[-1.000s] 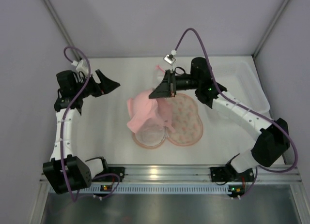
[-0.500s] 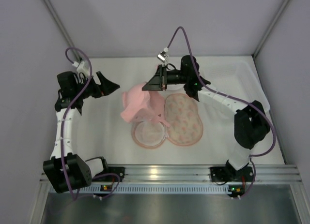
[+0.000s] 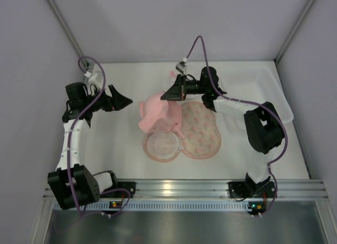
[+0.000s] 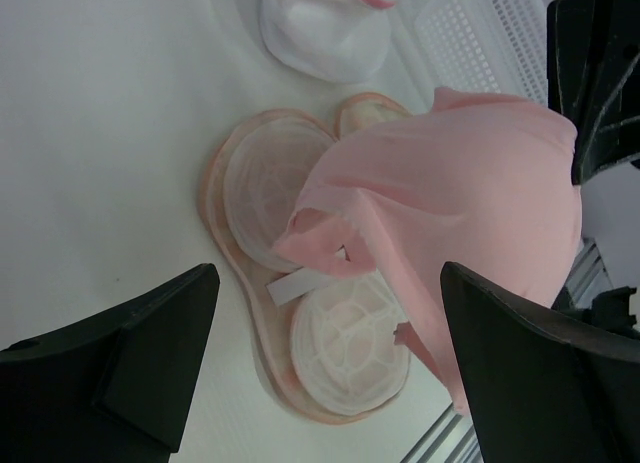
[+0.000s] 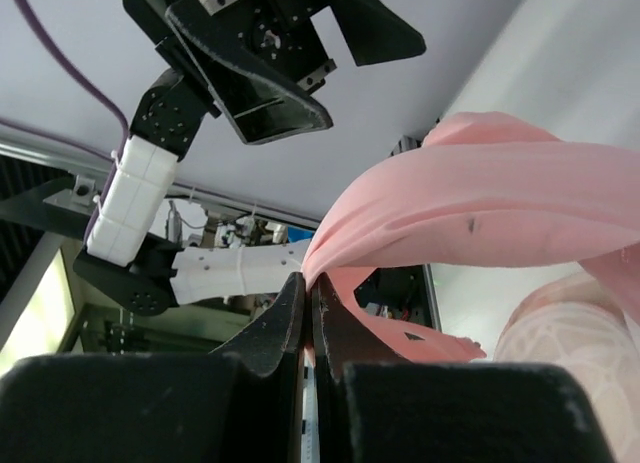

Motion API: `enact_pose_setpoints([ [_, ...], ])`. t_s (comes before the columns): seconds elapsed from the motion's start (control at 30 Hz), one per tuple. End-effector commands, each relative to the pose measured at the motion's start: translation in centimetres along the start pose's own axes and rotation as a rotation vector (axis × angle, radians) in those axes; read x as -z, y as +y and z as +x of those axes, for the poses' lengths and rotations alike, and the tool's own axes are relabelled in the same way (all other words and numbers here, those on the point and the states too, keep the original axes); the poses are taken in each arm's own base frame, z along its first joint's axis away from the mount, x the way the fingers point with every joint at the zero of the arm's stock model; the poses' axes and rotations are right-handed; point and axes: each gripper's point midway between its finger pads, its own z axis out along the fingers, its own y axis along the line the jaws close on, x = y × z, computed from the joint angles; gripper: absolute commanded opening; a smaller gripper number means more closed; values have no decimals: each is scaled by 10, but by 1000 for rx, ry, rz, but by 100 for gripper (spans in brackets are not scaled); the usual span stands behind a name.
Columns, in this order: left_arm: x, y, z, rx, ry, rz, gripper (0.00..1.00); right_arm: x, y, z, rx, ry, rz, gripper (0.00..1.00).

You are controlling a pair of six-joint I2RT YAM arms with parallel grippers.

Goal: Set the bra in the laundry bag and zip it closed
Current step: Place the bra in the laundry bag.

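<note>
Two grippers are working above the white table (image 3: pixel 118 149). The right gripper (image 3: pixel 165 96), just above the centre of the top view, is pinching the bra (image 3: pixel 154 111), its fingers pressed together on a fold of the salmon-pink fabric. In the right wrist view the fingertips (image 5: pixel 285 313) are meeting on the cloth edge near the lower centre of the frame. The bra is hanging from that grip, draping down and to the left of the gripper. Its lower part is overlapping the upper edge of the laundry bag (image 3: pixel 200 132); whether it is touching the bag cannot be told.

The laundry bag is lying open and flat in the middle of the table. Its pale mesh half is showing at the lower left and its printed peach half at the right.

The left gripper (image 3: pixel 125 100), at the middle left of the top view, is hovering with its fingers spread wide, holding nothing. It is pointing toward the bra and is apart from it.

At the top centre of the left wrist view a white mesh pouch (image 4: pixel 325 28) with a pink rim is sitting beyond the bag, beside a clear plastic tray (image 4: pixel 480 33) at the upper right.
</note>
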Motion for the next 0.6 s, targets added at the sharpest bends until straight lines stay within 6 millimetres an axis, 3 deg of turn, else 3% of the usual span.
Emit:
enact_pose_setpoints([
  [0.0,9,-15,4,-178,-16,67,99,9,0,7,58,4,-24,0],
  [0.23,18,-14,34,-300,71,69,99,27,-28,58,-19,56,57,0],
  [0.4,20,-19,73,-444,168,104,99,42,-43,89,-48,80,105,0],
  [0.57,21,-37,114,-688,234,145,99,42,-49,93,-104,59,121,0],
])
